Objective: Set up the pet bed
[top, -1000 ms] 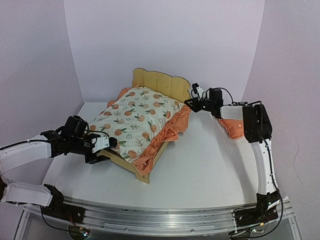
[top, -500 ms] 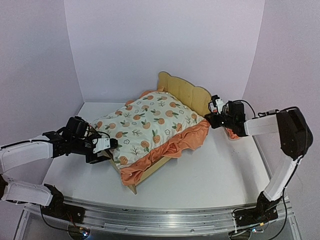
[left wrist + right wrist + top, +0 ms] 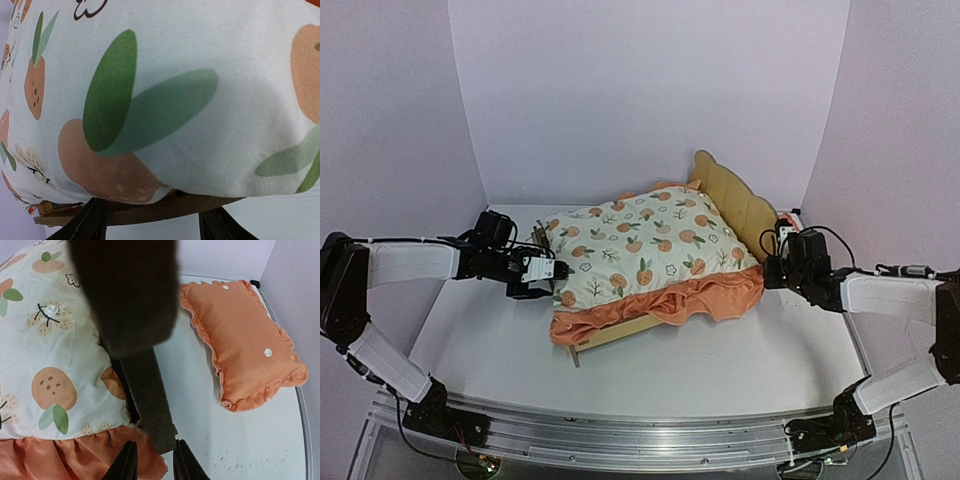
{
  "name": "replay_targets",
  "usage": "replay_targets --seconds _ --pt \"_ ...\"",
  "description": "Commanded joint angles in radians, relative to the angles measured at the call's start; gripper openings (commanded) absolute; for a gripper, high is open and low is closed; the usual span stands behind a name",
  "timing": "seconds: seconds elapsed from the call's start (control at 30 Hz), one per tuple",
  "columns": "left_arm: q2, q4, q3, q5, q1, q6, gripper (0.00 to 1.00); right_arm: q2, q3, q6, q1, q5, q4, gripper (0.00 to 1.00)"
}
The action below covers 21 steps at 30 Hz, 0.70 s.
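Observation:
The pet bed (image 3: pixel 734 198) lies across the table, its plywood headboard at the right and its foot end at the left. The orange-print mattress pad (image 3: pixel 642 243) covers it, and its orange ruffle hangs over the near rail. My left gripper (image 3: pixel 560 270) is at the foot end, open. In the left wrist view its fingers (image 3: pixel 93 221) stand wide apart against the wooden foot rail (image 3: pixel 150 207), under the pad (image 3: pixel 175 100). My right gripper (image 3: pixel 772 268) is at the headboard's near corner. Its jaws (image 3: pixel 156 462) straddle the headboard's edge (image 3: pixel 159 425) loosely, with a gap on one side.
A small orange pillow (image 3: pixel 245 340) lies on the table right of the headboard, close to the right wall; in the top view only a sliver of the pillow (image 3: pixel 787 216) shows behind my right arm. Purple walls close in the back and both sides.
The bed has swung round, its headboard going from the back centre to the right. My right gripper went right and nearer with it and its jaws have eased. My left gripper moved back with the foot end.

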Motion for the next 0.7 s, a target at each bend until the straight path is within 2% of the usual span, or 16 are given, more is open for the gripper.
replay_targets --seconds 0.0,0.13,0.3,0.43,0.53,0.6,0.67 --pt "0.120 0.218 0.106 -0.005 0.053 0.018 0.62 -0.066 -0.030 0.123 0.070 -0.100 -0.183 0.30" --pt "0.159 0.195 0.161 -0.001 0.088 0.069 0.64 -0.157 -0.013 0.145 0.070 -0.100 -0.316 0.42" --pt "0.084 0.017 0.149 0.067 0.101 0.094 0.68 -0.298 0.031 0.170 0.071 -0.054 -0.544 0.53" --pt "-0.025 -0.161 0.116 0.195 0.101 0.132 0.72 -0.374 0.066 0.184 0.071 -0.050 -0.661 0.52" --pt "-0.073 -0.316 0.141 0.298 0.097 0.106 0.75 -0.362 0.116 0.203 0.071 -0.096 -0.702 0.49" --pt "-0.102 -0.362 0.158 0.324 0.054 0.035 0.73 -0.316 0.158 0.240 0.073 -0.163 -0.710 0.49" --pt "-0.131 -0.343 0.158 0.285 -0.038 -0.098 0.70 -0.255 0.217 0.288 0.099 -0.209 -0.701 0.49"
